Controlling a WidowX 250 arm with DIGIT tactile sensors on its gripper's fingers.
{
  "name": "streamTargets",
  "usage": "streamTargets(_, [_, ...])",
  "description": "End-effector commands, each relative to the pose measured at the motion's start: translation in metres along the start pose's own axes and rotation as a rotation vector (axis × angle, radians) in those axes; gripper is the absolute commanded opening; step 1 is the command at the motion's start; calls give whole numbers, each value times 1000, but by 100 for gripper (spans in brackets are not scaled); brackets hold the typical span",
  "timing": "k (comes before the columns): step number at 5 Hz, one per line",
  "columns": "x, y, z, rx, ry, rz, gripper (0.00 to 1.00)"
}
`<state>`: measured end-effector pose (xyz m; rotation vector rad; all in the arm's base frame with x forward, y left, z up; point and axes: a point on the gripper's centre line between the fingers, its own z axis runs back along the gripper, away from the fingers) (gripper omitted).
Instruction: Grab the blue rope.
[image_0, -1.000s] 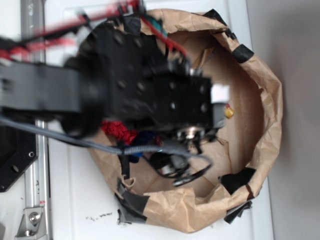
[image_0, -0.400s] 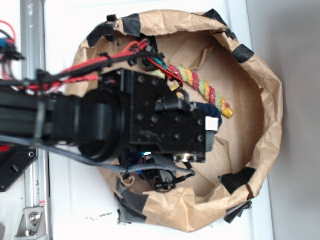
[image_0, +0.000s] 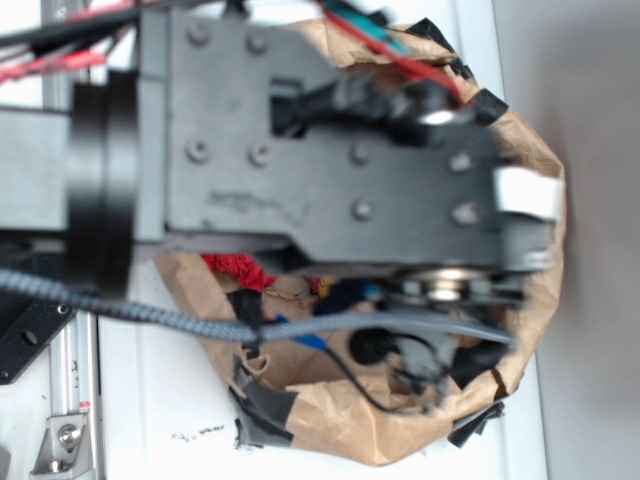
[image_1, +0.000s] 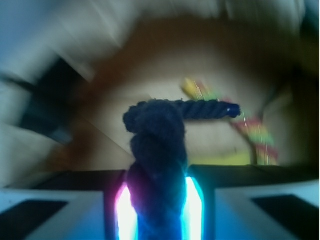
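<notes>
In the wrist view the blue rope (image_1: 159, 150), thick, dark navy and twisted, stands up between my two fingers and bends right to a brighter blue tip. My gripper (image_1: 159, 210) is shut on it, one finger (image_1: 80, 212) on each side, and the rope hangs clear of the blurred bag floor. In the exterior view my arm (image_0: 330, 160) fills most of the frame close to the camera and hides the gripper; a bit of blue (image_0: 345, 297) shows under it.
A brown paper bag (image_0: 400, 420) with a rolled rim and black tape patches surrounds the work area. The red-yellow-green striped rope (image_1: 255, 127) lies on its floor; a separate red object (image_0: 238, 268) peeks out below my arm. A grey cable (image_0: 150, 315) crosses the bag.
My arm has risen toward the exterior camera and now looks much larger, covering the striped rope that was visible before.
</notes>
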<state>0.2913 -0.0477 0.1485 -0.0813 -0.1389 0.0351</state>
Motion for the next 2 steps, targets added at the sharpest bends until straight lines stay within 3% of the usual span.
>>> streamTargets(1, [-4,0,-5,-12,-71,-105,0])
streamTargets(2, [-4,3,-3,-26,-29,-137,0])
